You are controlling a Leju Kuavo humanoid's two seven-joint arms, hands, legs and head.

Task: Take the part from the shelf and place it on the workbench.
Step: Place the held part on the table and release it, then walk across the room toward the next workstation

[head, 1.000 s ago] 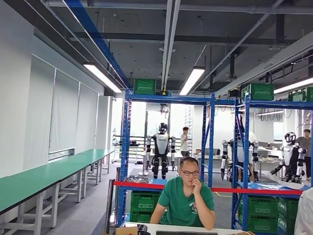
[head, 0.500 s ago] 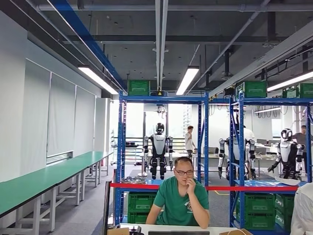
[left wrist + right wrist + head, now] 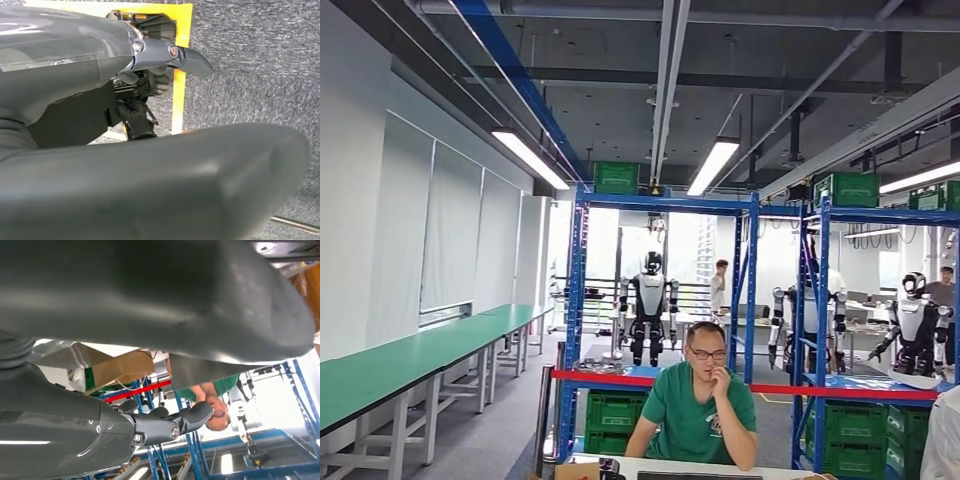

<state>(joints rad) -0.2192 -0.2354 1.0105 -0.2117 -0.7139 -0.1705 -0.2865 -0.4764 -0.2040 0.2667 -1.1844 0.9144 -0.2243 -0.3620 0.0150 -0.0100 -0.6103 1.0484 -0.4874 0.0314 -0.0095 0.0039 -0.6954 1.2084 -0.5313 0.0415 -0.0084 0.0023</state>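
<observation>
While the head view looks level across the hall, the blue steel shelf rack with green plastic crates [image 3: 663, 300] stands at centre frame, behind a red barrier strip [image 3: 622, 377].

Item, task part: not identifiable; a dark object lies on the white desk beside the cardboard box at lower centre-left, too small to tell what it is.

Item, long green-topped surface on white legs [image 3: 418, 355]: runs along the left wall, lower left of frame; judged the likely workbench.

Item, left hand [image 3: 162, 75]: hangs over grey carpet with a yellow floor marking [image 3: 179, 85]; fingers loosely extended, nothing held.

Item, right hand [image 3: 173, 422]: raised, fingers stretched out, nothing held.

Item, person in a green T-shirt [image 3: 701, 405]: seated at a white desk [image 3: 682, 468] at lower centre, between robot and rack.

Handling note: step in hand is judged to be the approach. Best done by steering round the desk and person, squaring up to the rack, and tilting the view down until the part is identified before either arm reaches.
</observation>
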